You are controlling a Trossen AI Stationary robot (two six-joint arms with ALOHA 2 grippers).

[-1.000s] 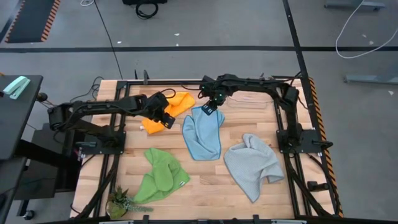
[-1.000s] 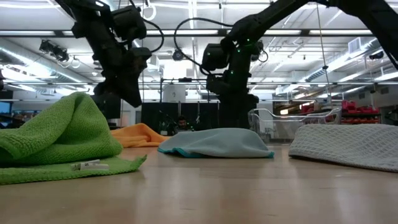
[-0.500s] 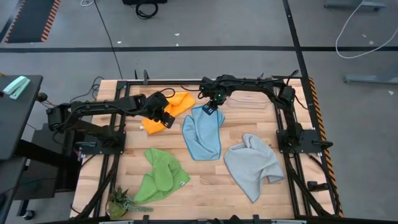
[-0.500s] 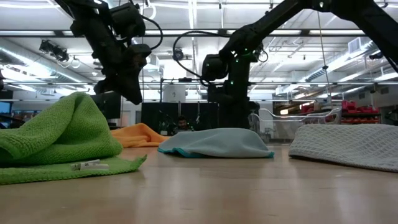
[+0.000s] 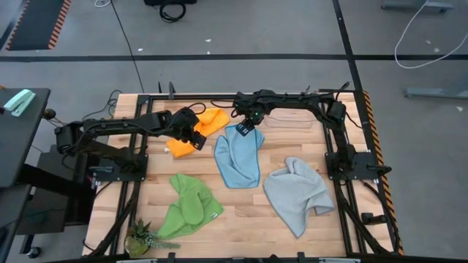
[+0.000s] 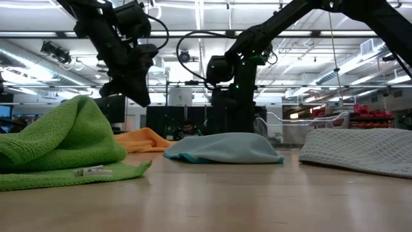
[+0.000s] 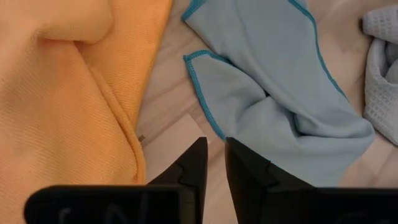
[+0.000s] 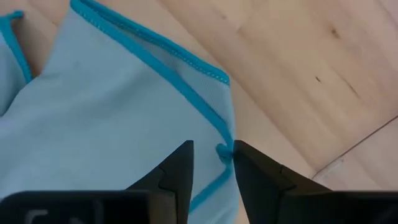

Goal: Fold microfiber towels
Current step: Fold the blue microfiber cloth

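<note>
The light blue towel (image 5: 238, 157) lies crumpled in the middle of the table. The yellow-orange towel (image 5: 212, 120) lies bunched at the far left. My right gripper (image 5: 244, 127) points down over the blue towel's far corner. It is open, with one finger on each side of the teal-hemmed edge (image 8: 221, 127). My left gripper (image 5: 196, 139) hangs in the air above the orange towel's right edge (image 7: 134, 143). Its fingers (image 7: 214, 146) are a narrow gap apart with only bare wood showing between them. My right gripper comes from above, its fingers astride the blue towel's hemmed edge (image 8: 225, 149) close to the far corner. That corner lies flat on the table. Whether the fingers (image 8: 186, 158) touch the cloth, I cannot tell.
A green towel (image 5: 190, 208) with a white tag lies heaped near the front left. A grey towel (image 5: 296, 193) lies at the front right. A clear plastic bin (image 5: 292, 117) stands at the far right, and a small plant (image 5: 146, 237) at the near left corner.
My right gripper has sunk a little toward the blue towel's far corner. The towels lie as they did.
</note>
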